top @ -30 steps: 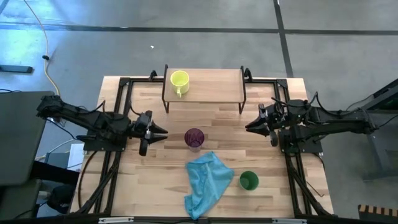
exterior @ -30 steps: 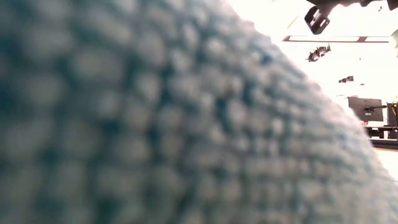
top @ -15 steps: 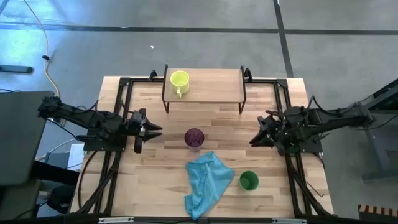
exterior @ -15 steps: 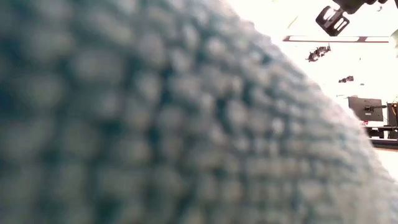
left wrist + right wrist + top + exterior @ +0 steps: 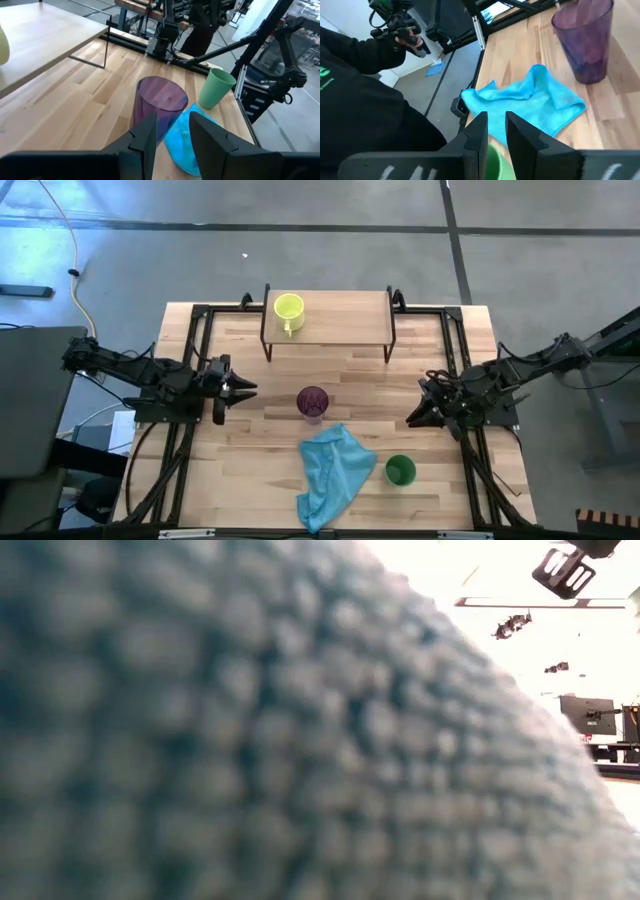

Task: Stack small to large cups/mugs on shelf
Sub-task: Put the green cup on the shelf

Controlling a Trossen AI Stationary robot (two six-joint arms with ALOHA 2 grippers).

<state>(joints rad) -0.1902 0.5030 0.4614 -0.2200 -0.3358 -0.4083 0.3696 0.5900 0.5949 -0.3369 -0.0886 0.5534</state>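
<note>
The yellow-green mug (image 5: 288, 309) stands on the left end of the shelf (image 5: 340, 318) at the far side. The purple cup (image 5: 312, 401) stands upright mid-table and also shows in the left wrist view (image 5: 159, 107). The green cup (image 5: 400, 470) stands near the front right, right of the light blue cloth (image 5: 333, 472). My left gripper (image 5: 250, 388) is open and empty, left of the purple cup. My right gripper (image 5: 410, 421) is narrowly open and empty, above and beyond the green cup (image 5: 496, 161).
The blue cloth (image 5: 250, 740) lies crumpled against the low camera and fills most of its view. A person in dark clothing (image 5: 365, 100) stands past the table's near edge. Black frame rails (image 5: 195, 360) run along both table sides.
My right gripper has gone toward the table's near edge, closer to the green cup. My left gripper has drawn back a little toward the table's left edge, away from the purple cup. The cups and cloth have stayed put.
</note>
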